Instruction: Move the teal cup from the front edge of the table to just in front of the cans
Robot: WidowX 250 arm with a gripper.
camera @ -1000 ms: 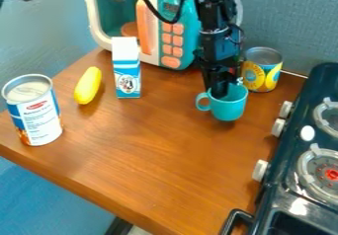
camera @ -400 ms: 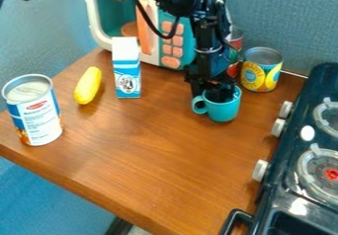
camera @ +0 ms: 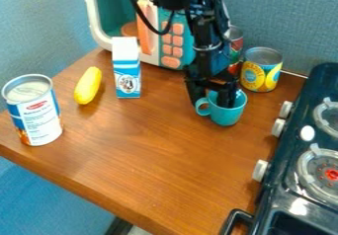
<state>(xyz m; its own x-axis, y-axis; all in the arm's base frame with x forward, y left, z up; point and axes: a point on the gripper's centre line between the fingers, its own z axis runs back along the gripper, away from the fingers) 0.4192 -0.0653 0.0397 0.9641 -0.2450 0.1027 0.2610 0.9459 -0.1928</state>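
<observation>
Turquoise, round-walled cup [camera: 227, 116] under black metal gripper [camera: 211, 103], fingers spread, one inside rim; glossy wood-grain table [camera: 151, 155] beneath, textured blue-grey wall [camera: 290, 21] behind.

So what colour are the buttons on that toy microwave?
Orange-pink buttons, on a teal panel; the camera view shows them.

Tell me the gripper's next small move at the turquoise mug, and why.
I'd ease the gripper shut, gently, on the turquoise mug's wall. One finger reaches down inside the mug and the other stands outside, near the handle, with a gap between them, so closing looks likelier to pinch the wall than push the mug away.
</observation>
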